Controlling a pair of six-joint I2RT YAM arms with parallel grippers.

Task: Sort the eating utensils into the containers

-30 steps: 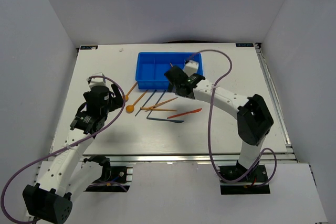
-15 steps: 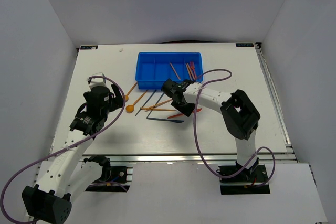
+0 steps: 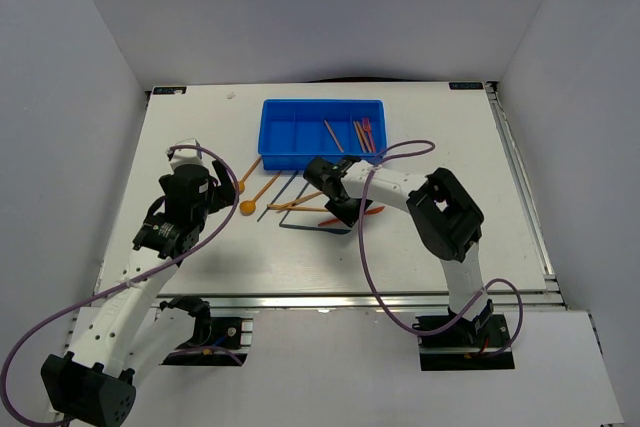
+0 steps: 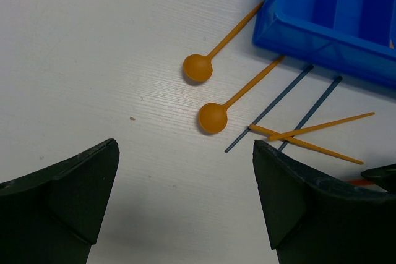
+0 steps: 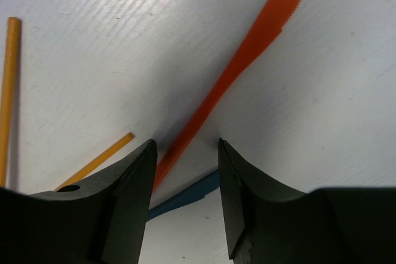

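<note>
Red serrated plastic knife (image 5: 247,47) is straddled by the lowered right gripper (image 5: 185,146), jaws narrowed yet unclamped, moved off the blue plastic tray (image 3: 280,137); left gripper (image 4: 185,146) is held wide apart.

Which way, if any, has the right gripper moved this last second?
Yes: the right gripper came off the blue tray toward the near edge, around the red knife.

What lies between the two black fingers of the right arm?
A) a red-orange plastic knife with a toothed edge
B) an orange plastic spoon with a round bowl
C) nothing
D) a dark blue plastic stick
A: the right wrist view shows the red-orange toothed plastic knife running between the open jaws of the right gripper.
</note>
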